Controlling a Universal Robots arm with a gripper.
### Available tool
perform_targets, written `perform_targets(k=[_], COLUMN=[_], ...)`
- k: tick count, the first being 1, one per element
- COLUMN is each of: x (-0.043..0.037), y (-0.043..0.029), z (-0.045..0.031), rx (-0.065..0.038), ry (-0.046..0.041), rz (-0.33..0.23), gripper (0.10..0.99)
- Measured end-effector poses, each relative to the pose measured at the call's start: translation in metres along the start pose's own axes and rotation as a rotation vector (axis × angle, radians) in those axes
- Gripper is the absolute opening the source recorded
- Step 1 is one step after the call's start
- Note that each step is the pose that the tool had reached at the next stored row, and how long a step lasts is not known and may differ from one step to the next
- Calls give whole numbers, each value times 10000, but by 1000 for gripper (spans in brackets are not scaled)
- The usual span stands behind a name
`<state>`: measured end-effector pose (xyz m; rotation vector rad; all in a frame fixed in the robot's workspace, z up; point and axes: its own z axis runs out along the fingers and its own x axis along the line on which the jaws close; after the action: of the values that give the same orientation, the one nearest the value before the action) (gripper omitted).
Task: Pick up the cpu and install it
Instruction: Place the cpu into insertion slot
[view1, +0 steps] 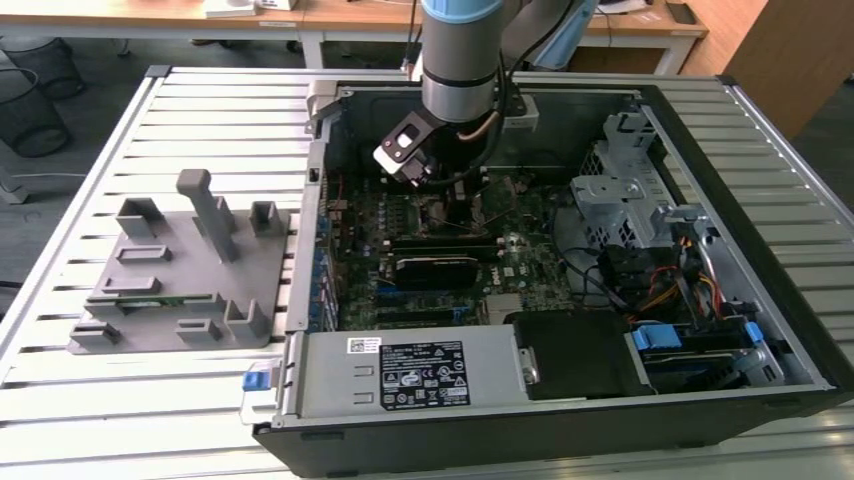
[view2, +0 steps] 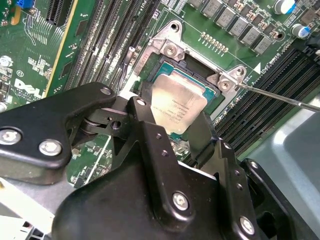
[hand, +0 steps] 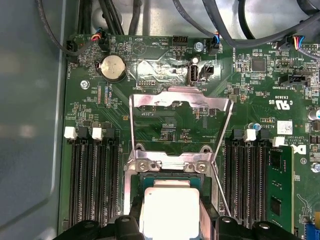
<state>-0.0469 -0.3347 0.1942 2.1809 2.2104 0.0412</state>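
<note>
Silvery-grey cpu (view2: 177, 102) is pinched between the gripper (view2: 174, 115) fingers (view2: 146, 122), one on each opposite edge, directly over the black-framed socket (view2: 172, 62) on the motherboard (view2: 40, 60). Load plate (hand: 180, 102) stands flipped up, and the lever rod (view2: 280, 96) is off to the side. I can't tell from either wrist view whether the chip is fully seated or just above the frame.

Risks, as I judge them: the chip goes in tilted or rotated and bends socket contacts, from an uneven grip or an off-square approach. The fingers could also drag it sideways, or a fingertip could catch the frame.

In the exterior view the arm (view1: 461, 70) reaches down inside the open computer case (view1: 534, 440).
</note>
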Motion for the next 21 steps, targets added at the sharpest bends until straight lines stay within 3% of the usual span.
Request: perform_targets(k=[7, 9, 10, 19, 20, 21], x=[2, 2, 1, 0, 0, 0], y=[0, 0, 0, 4, 4, 5], z=[3, 3, 2, -75, -82, -88], rx=[-4, -4, -3, -2, -3, -3], ry=[10, 6, 5, 3, 3, 4], rz=[3, 4, 4, 4, 3, 4], gripper=[525, 541, 600, 600, 592, 525])
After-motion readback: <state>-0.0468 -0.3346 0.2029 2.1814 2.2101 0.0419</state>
